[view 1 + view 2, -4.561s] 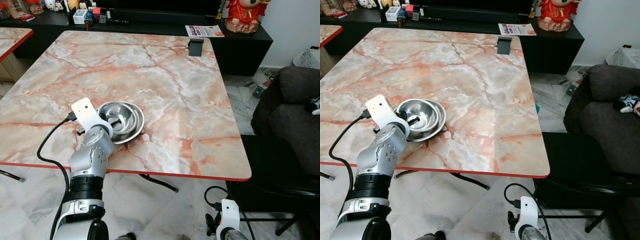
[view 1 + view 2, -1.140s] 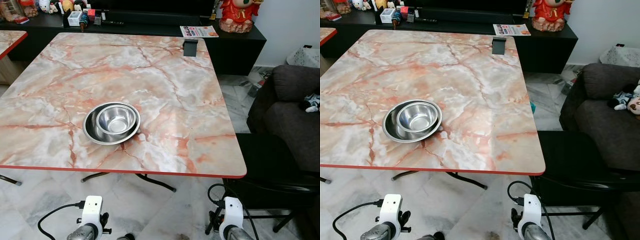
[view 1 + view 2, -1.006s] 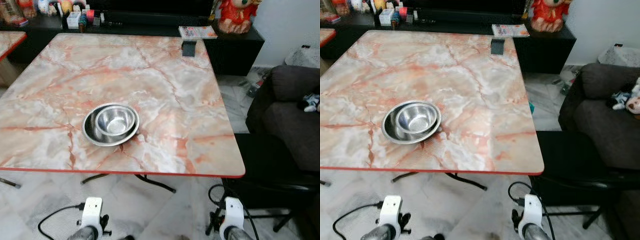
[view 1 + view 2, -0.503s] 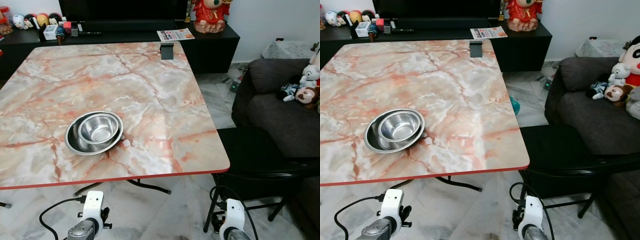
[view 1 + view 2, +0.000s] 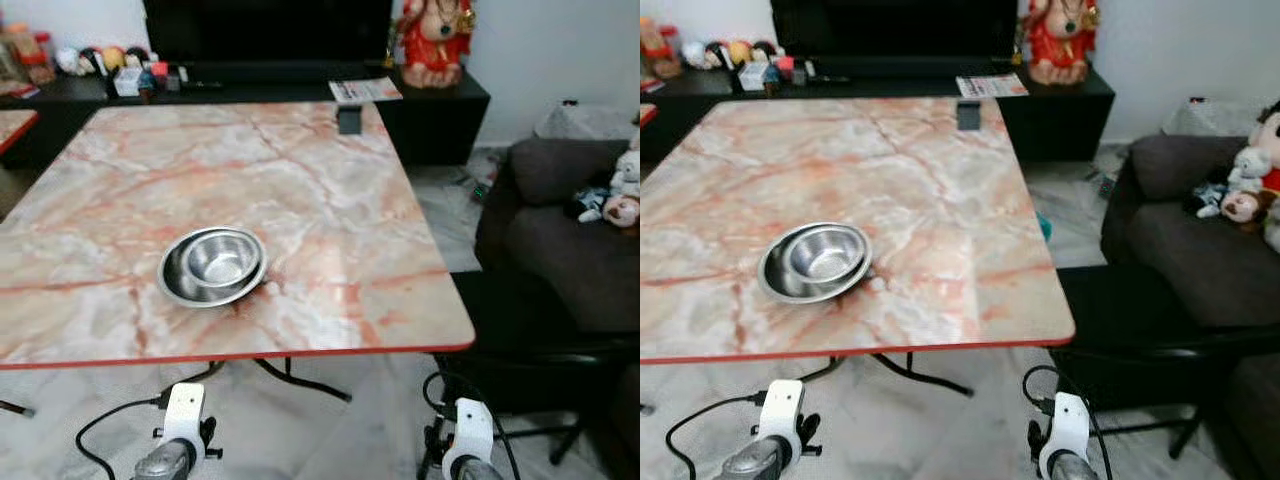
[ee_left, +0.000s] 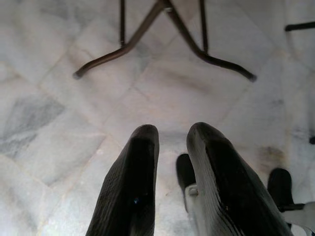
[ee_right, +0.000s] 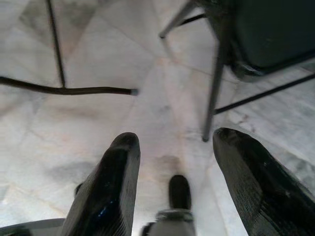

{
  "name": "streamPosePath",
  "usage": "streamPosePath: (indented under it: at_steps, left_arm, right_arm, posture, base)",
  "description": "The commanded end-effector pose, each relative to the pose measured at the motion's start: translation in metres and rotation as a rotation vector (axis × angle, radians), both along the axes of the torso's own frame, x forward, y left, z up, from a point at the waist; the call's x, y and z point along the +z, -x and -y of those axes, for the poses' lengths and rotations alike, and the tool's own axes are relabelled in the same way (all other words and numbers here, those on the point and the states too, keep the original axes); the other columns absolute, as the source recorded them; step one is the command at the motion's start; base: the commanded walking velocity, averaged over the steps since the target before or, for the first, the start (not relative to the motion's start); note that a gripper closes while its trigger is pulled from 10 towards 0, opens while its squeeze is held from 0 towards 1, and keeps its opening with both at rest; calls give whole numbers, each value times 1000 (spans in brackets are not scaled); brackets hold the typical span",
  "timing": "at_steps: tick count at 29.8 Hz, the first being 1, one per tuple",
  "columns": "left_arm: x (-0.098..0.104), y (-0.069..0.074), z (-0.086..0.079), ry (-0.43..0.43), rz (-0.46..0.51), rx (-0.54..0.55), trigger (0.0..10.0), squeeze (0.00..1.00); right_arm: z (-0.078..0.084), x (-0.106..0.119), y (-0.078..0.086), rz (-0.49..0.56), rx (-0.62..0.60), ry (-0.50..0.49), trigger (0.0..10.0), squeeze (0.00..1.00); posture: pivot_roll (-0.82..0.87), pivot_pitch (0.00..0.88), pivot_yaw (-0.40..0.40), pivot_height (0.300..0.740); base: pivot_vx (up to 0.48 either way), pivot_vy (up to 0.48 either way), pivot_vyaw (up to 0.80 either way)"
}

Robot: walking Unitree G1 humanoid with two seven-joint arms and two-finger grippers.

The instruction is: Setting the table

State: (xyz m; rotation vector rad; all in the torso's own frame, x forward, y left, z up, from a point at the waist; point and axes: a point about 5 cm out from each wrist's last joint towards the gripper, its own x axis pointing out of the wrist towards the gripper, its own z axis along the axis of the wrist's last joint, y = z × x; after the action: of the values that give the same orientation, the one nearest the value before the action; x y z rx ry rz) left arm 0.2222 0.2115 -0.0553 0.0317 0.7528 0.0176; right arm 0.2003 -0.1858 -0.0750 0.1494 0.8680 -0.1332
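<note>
A small steel bowl (image 5: 222, 258) sits nested inside a wider steel dish (image 5: 178, 280) on the pink marble table (image 5: 300, 170), toward its near left. Both arms hang low in front of the table's near edge, their white wrist mounts at the left (image 5: 185, 408) and the right (image 5: 470, 422). In the left wrist view my left gripper (image 6: 172, 132) points at the floor tiles, fingers nearly together with nothing between them. My right gripper (image 7: 174, 137) also faces the floor, fingers spread wide and holding nothing.
A black chair (image 5: 530, 335) stands at the table's right corner, with a dark sofa (image 5: 585, 230) and plush toys behind it. A small black stand (image 5: 349, 120) sits at the table's far edge. Table legs (image 6: 162, 29) cross the floor below. A black console (image 5: 300, 85) lines the wall.
My left arm, which reached over the bowl 4.6 s ago, has dropped below the table edge. The bowls rest alone. The camera has shifted and pulled back a little.
</note>
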Motion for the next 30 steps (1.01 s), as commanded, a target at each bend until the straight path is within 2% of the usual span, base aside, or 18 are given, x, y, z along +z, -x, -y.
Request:
streamPosePath:
  at_steps: [1,16,30]
  left_arm:
    - [-2,3,-4,4,-20,33,10000,0]
    - [4,-6,-3,13,12,47,10000,0]
    - [5,-6,-5,7,22,48,10000,0]
  right_arm:
    - [-5,0,0,5,15,-21,10000,0]
    - [-8,-2,2,6,-7,-29,10000,0]
    - [-11,-3,5,3,-14,-41,10000,0]
  posture:
    - [15,26,5,740]
    - [23,52,14,740]
    - [29,70,20,740]
  base:
    - [0,337,0]
    - [0,384,0]
    - [0,440,0]
